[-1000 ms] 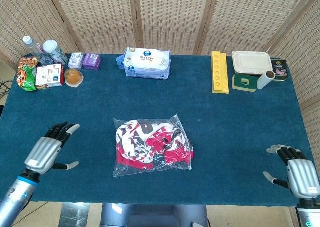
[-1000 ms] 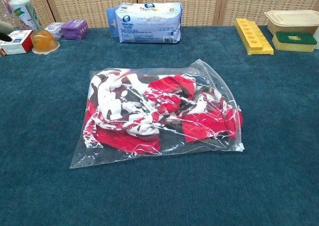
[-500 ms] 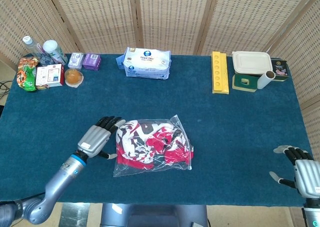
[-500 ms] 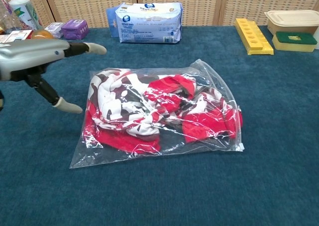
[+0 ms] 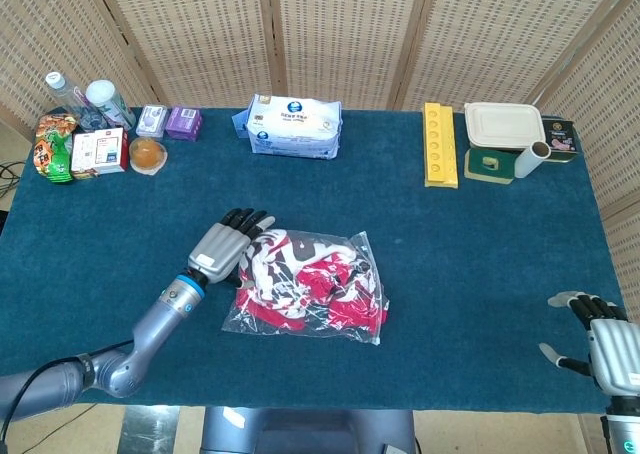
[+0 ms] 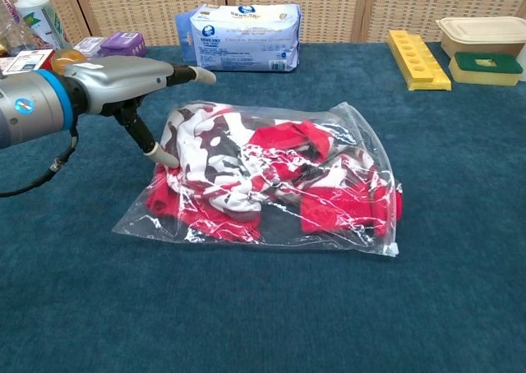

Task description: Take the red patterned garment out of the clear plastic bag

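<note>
Head view: your left hand (image 5: 222,249) is on the left edge of the clear plastic bag (image 5: 350,319), fingers stretched out flat over it w/ the thumb pressing at the bag's side. Can't tell if it's actually gripping the plastic or only resting on it. Red patterned garment (image 5: 300,279) is mostly inside the bag, bunched up, mid-table on the blue tablecloth (image 5: 470,254), near the front edge. Chest view shows the same: left hand (image 6: 131,77) over the bag's far-left corner, thumb tip touching plastic. Your right hand (image 5: 600,339) is at the front-right corner, well apart from the bag, fingers spread, holding nothing. Along the back edge: tissue pack (image 5: 294,126), yellow tray (image 5: 439,145), white lidded box (image 5: 504,126).
</note>
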You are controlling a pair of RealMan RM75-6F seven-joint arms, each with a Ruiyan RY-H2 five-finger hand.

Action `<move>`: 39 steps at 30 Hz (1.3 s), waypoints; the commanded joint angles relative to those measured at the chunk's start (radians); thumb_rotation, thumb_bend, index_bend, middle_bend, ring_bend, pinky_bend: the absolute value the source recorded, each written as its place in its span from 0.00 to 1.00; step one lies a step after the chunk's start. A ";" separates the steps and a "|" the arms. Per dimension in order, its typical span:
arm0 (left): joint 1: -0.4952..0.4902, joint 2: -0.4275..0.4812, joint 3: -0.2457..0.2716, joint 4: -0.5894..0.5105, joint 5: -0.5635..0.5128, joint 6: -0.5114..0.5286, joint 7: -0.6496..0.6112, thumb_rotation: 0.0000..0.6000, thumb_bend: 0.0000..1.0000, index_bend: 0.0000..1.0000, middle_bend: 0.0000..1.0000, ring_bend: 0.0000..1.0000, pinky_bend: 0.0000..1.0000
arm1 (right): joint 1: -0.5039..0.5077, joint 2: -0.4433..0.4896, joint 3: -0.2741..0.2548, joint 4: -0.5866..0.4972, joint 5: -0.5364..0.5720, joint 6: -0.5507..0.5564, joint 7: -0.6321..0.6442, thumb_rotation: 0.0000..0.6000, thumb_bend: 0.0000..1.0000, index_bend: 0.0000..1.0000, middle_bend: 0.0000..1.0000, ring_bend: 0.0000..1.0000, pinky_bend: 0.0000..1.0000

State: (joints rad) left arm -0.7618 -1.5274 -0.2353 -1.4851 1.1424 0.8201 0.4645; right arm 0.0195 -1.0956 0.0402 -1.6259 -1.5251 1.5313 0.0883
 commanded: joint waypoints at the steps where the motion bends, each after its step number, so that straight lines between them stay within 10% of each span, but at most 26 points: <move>1: -0.073 -0.046 -0.042 0.102 -0.040 -0.055 -0.012 0.89 0.01 0.00 0.04 0.00 0.06 | -0.003 -0.001 0.002 -0.011 0.008 0.002 -0.014 0.96 0.19 0.35 0.32 0.30 0.28; 8: -0.194 -0.098 -0.139 0.273 -0.074 -0.096 -0.077 0.91 0.01 0.00 0.04 0.00 0.06 | -0.016 0.003 0.005 -0.039 0.015 0.020 -0.044 0.97 0.19 0.35 0.32 0.30 0.28; 24: -0.123 0.408 -0.096 -0.231 0.229 -0.378 -0.543 0.89 0.01 0.00 0.04 0.00 0.06 | -0.014 0.009 0.004 -0.046 -0.019 0.028 -0.038 0.97 0.19 0.34 0.32 0.30 0.28; 39: -0.405 0.107 -0.045 0.053 0.274 -0.496 -0.506 0.87 0.00 0.00 0.04 0.00 0.06 | -0.050 0.010 0.005 -0.019 0.003 0.065 0.002 0.96 0.19 0.33 0.32 0.30 0.28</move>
State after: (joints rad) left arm -1.1026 -1.3452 -0.2889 -1.5100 1.4428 0.3533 -0.0791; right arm -0.0273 -1.0858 0.0441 -1.6469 -1.5250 1.5938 0.0871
